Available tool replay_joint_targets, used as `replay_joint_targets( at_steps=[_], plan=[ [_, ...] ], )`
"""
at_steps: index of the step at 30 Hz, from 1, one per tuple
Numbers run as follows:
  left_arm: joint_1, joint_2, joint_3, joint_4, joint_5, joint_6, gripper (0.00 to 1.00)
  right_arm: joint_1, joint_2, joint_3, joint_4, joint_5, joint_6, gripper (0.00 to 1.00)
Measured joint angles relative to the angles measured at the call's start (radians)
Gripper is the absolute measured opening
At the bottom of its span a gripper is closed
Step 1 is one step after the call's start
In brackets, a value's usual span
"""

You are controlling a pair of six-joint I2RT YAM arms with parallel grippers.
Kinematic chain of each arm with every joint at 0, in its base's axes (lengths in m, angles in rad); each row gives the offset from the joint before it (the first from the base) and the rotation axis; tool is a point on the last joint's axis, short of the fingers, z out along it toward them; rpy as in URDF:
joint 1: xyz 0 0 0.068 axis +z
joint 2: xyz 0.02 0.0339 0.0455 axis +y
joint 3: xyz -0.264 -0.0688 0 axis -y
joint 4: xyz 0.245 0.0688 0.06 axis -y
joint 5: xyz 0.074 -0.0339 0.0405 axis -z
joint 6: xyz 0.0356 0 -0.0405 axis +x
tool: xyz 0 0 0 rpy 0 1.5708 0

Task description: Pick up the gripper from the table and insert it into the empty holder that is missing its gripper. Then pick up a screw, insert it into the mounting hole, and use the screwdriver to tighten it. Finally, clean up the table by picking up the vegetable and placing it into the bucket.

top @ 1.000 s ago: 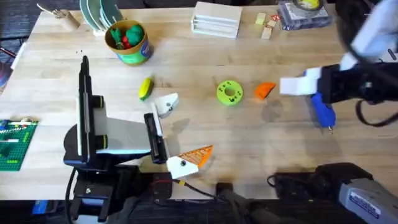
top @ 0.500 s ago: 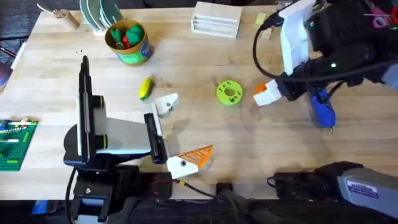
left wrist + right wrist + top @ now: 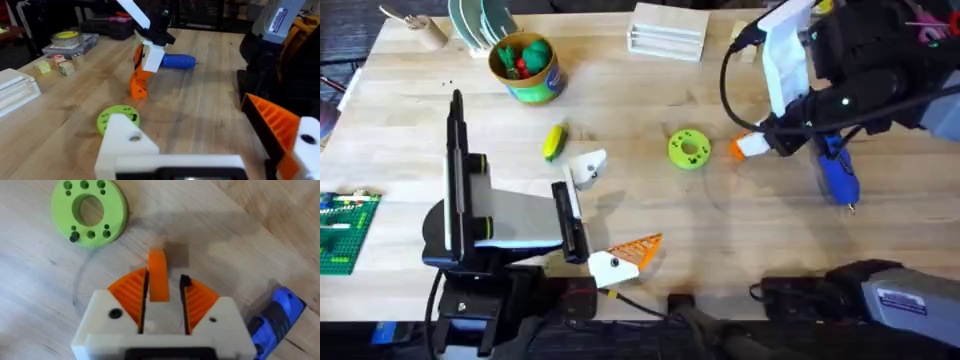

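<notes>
The small orange gripper (image 3: 158, 270) stands on the table (image 3: 720, 230) between the green disc and the screwdriver. My right gripper (image 3: 164, 280) is open and straddles it, one pad close against it and a gap at the other. The left wrist view shows it under the right gripper's white finger (image 3: 151, 56). My left gripper (image 3: 615, 205) rests wide open at the lower left, with an empty white holder (image 3: 588, 167) on one side and an orange finger (image 3: 635, 248) on the other. The blue screwdriver (image 3: 838, 175) lies just right of the right gripper. The yellow vegetable (image 3: 554, 141) lies near the bucket (image 3: 535, 88).
A green disc (image 3: 689, 148) with holes lies left of the orange piece. Along the far edge are a white box (image 3: 668, 30), small wooden blocks (image 3: 750, 40) and a tape roll (image 3: 812, 8). A green brick plate (image 3: 340, 230) sits at the left edge.
My right arm swung in from the right edge and came down over the orange gripper piece, which now stands between its pads. The left arm has not moved.
</notes>
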Motion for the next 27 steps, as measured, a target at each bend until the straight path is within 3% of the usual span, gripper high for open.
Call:
replay_joint_targets(
  at_steps=[5,12,20,23,27],
  plan=[
    [0.0,0.0,0.0,0.0,0.002,0.0,0.993,0.0,0.0,0.0,0.001,0.005,-0.005,0.028],
    [0.0,0.0,0.0,0.0,0.002,0.0,0.993,0.0,-0.021,0.002,-0.032,0.007,-0.006,0.016],
    [0.0,0.0,0.0,0.0,0.002,0.0,0.992,0.0,-0.219,0.035,-0.112,-0.014,0.113,0.013],
    [0.0,0.0,0.0,0.0,0.002,0.0,0.992,0.0,-0.306,0.039,-0.126,-0.119,0.221,0.012],
    [0.0,0.0,0.0,0.0,0.002,0.0,0.992,0.0,-0.354,0.014,-0.047,-0.351,0.363,0.011]
  ],
)
